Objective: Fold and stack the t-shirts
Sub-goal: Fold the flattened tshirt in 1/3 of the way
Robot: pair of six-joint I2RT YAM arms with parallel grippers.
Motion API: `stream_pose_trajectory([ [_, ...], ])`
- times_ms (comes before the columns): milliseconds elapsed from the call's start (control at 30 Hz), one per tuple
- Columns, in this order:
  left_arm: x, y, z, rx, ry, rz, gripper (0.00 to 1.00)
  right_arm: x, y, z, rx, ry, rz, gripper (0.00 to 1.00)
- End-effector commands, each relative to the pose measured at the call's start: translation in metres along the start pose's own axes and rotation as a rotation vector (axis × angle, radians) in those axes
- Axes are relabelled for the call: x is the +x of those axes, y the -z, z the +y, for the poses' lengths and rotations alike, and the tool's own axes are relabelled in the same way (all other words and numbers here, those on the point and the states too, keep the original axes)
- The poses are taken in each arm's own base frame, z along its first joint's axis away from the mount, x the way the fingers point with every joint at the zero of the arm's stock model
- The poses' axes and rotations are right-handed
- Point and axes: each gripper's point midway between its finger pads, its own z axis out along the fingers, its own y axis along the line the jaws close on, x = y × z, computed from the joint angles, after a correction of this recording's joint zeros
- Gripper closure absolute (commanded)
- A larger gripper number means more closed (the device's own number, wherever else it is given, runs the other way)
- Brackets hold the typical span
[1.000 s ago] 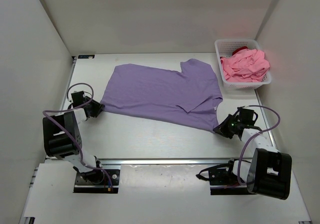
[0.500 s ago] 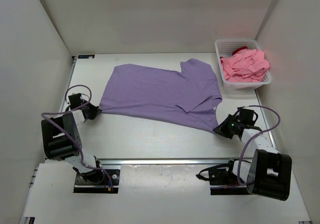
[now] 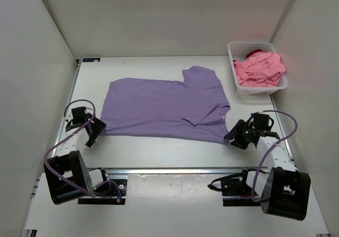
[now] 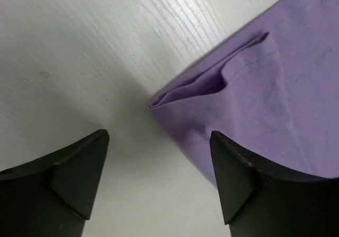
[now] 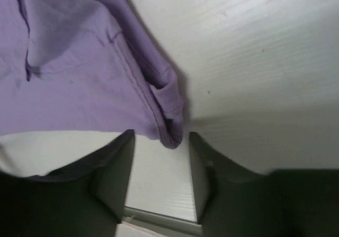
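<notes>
The lavender t-shirt [image 3: 164,107] lies spread flat across the middle of the table, one sleeve folded over at its right side. My left gripper [image 3: 94,135] is open at the shirt's near left corner. In the left wrist view that corner [image 4: 159,100] lies just ahead of the gap of the gripper [image 4: 159,141], untouched. My right gripper [image 3: 231,137] is open at the near right corner. In the right wrist view the hem tip [image 5: 170,133] pokes loosely between the fingertips of the gripper [image 5: 160,141]. The pink t-shirt [image 3: 259,70] and the dark red t-shirt [image 3: 255,52] sit in the basket.
A white lattice basket [image 3: 237,86] stands at the back right by the right wall. White walls close off the left, back and right. A metal rail [image 3: 169,169] runs along the near table edge, in front of both arm bases.
The lavender shirt was dragged nearer and to the left and now lies flatter. Both grippers have opened and let go of its corners. The left arm has drawn back nearer.
</notes>
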Motion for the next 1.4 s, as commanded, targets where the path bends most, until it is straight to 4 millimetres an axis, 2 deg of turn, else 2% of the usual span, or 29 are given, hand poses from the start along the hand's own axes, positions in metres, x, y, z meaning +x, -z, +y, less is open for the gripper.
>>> stream_pose_trajectory([
  [0, -0.035, 0.029, -0.025, 0.007, -0.102, -0.140, 0.08, -0.038, 0.020, 0.017, 0.022, 0.118, -0.100, 0.51],
  [33, -0.053, 0.046, -0.051, 0.054, -0.168, -0.225, 0.06, -0.046, 0.024, 0.021, 0.033, 0.187, -0.110, 0.47],
  [67, -0.053, 0.053, -0.066, 0.087, -0.214, -0.251, 0.07, -0.058, 0.031, 0.033, 0.020, 0.219, -0.132, 0.48],
  [100, -0.058, 0.063, -0.084, 0.140, -0.263, -0.270, 0.11, -0.058, 0.029, 0.038, 0.022, 0.251, -0.117, 0.51],
  [133, -0.051, 0.068, -0.106, 0.235, -0.295, -0.253, 0.26, -0.061, 0.031, 0.055, -0.001, 0.293, -0.123, 0.57],
  [167, -0.040, 0.075, -0.126, 0.327, -0.328, -0.220, 0.46, -0.066, 0.030, 0.067, -0.026, 0.316, -0.130, 0.66],
  [200, -0.025, 0.080, -0.146, 0.404, -0.359, -0.201, 0.55, -0.061, 0.024, 0.080, -0.045, 0.336, -0.115, 0.73],
  [233, -0.006, 0.086, -0.168, 0.483, -0.398, -0.188, 0.66, -0.050, 0.013, 0.096, -0.083, 0.378, -0.088, 0.86],
  [267, 0.003, 0.085, -0.175, 0.490, -0.417, -0.189, 0.67, -0.049, 0.008, 0.107, -0.110, 0.400, -0.086, 0.96],
  [300, 0.042, 0.095, -0.198, 0.562, -0.522, -0.161, 0.68, -0.041, 0.000, 0.125, -0.154, 0.421, -0.070, 1.00],
  [333, 0.051, 0.097, -0.205, 0.578, -0.544, -0.155, 0.67, -0.027, -0.010, 0.133, -0.171, 0.438, -0.024, 1.00],
  [367, 0.078, 0.100, -0.216, 0.616, -0.615, -0.111, 0.67, -0.024, -0.014, 0.145, -0.195, 0.446, -0.030, 1.00],
  [400, 0.089, 0.100, -0.220, 0.632, -0.646, -0.087, 0.66, -0.020, -0.024, 0.145, -0.184, 0.447, -0.008, 0.99],
  [433, 0.112, 0.098, -0.224, 0.658, -0.690, -0.024, 0.65, -0.015, -0.033, 0.152, -0.194, 0.459, -0.002, 0.93],
  [500, 0.152, 0.100, -0.228, 0.753, -0.741, 0.103, 0.64, -0.016, -0.045, 0.156, -0.209, 0.445, -0.015, 0.79],
  [567, 0.169, 0.094, -0.219, 0.757, -0.755, 0.144, 0.64, -0.016, -0.053, 0.158, -0.223, 0.412, 0.000, 0.70],
  [633, 0.181, 0.089, -0.207, 0.762, -0.752, 0.179, 0.65, -0.014, -0.059, 0.156, -0.213, 0.387, 0.015, 0.67],
  [700, 0.188, 0.092, -0.201, 0.788, -0.738, 0.196, 0.65, -0.012, -0.063, 0.157, -0.218, 0.383, 0.021, 0.64],
  [800, 0.195, 0.098, -0.200, 0.835, -0.748, 0.187, 0.64, 0.002, -0.068, 0.160, -0.242, 0.354, 0.079, 0.67],
  [867, 0.200, 0.097, -0.197, 0.830, -0.777, 0.193, 0.64, 0.003, -0.069, 0.166, -0.245, 0.356, 0.073, 0.67],
  [1067, 0.211, 0.095, -0.192, 0.838, -0.810, 0.231, 0.66, 0.014, -0.081, 0.163, -0.248, 0.329, 0.128, 0.68],
  [1133, 0.214, 0.101, -0.197, 0.865, -0.814, 0.245, 0.66, 0.013, -0.083, 0.164, -0.250, 0.328, 0.133, 0.72],
  [1167, 0.213, 0.097, -0.195, 0.849, -0.809, 0.245, 0.65, 0.016, -0.084, 0.165, -0.258, 0.331, 0.146, 0.72],
  [1200, 0.219, 0.099, -0.196, 0.868, -0.802, 0.261, 0.66, 0.012, -0.084, 0.167, -0.256, 0.328, 0.135, 0.77],
  [1300, 0.220, 0.098, -0.194, 0.875, -0.796, 0.273, 0.66, 0.005, -0.089, 0.168, -0.256, 0.316, 0.138, 0.77],
  [1367, 0.219, 0.099, -0.196, 0.876, -0.800, 0.271, 0.66, 0.002, -0.089, 0.176, -0.269, 0.328, 0.145, 0.81],
])
